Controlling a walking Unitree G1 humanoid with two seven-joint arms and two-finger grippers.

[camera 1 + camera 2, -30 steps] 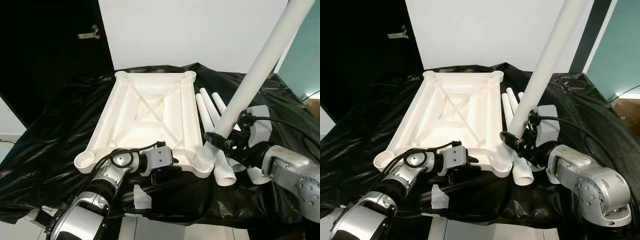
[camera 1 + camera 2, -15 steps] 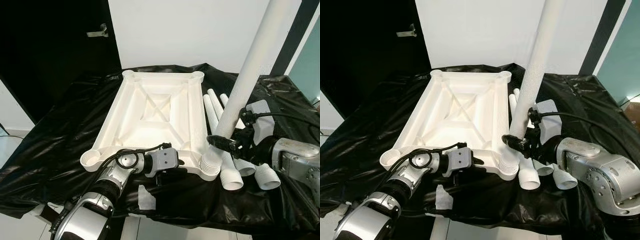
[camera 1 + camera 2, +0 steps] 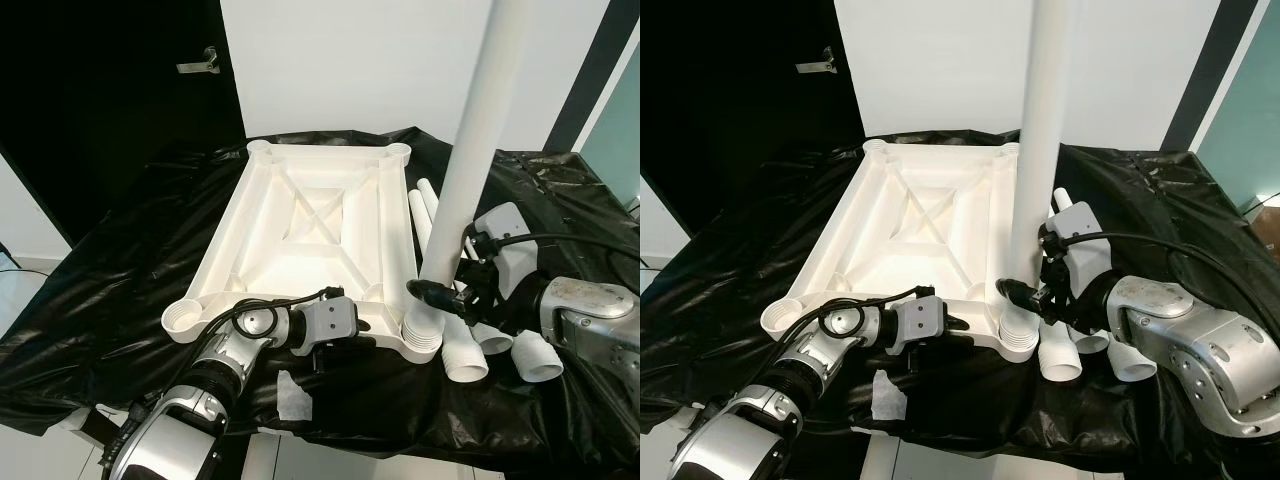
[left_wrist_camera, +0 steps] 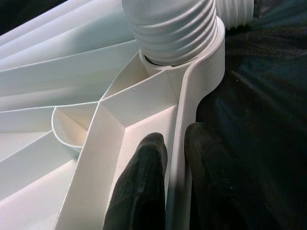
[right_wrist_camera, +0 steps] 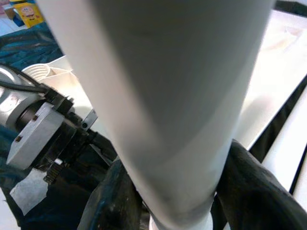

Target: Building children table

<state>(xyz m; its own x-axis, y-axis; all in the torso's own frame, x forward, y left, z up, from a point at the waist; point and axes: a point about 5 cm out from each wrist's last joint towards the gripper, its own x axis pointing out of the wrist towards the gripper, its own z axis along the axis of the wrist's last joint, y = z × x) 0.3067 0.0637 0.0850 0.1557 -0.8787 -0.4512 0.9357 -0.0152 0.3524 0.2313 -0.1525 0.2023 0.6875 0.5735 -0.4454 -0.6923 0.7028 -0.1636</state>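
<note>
The white table top (image 3: 310,225) lies upside down on a black sheet. My left gripper (image 3: 345,343) is shut on its near rim; in the left wrist view one finger (image 4: 141,182) lies inside the rim and the other outside. A long white table leg (image 3: 478,140) stands almost upright, with its threaded end (image 4: 175,28) in the near right corner socket (image 3: 422,340). My right gripper (image 3: 440,290) is shut on that leg just above the threads, and its fingers (image 5: 254,191) wrap around the tube.
Three more white legs (image 3: 468,345) lie on the black sheet (image 3: 120,260) just right of the table top, under my right arm. A scrap of white tape (image 3: 293,397) sits at the sheet's front edge. A dark door (image 3: 120,90) stands at the back left.
The leg has swung from leaning right to almost upright in the corner socket, with my right gripper still on it. My left gripper keeps its hold on the rim. The camera shifted slightly.
</note>
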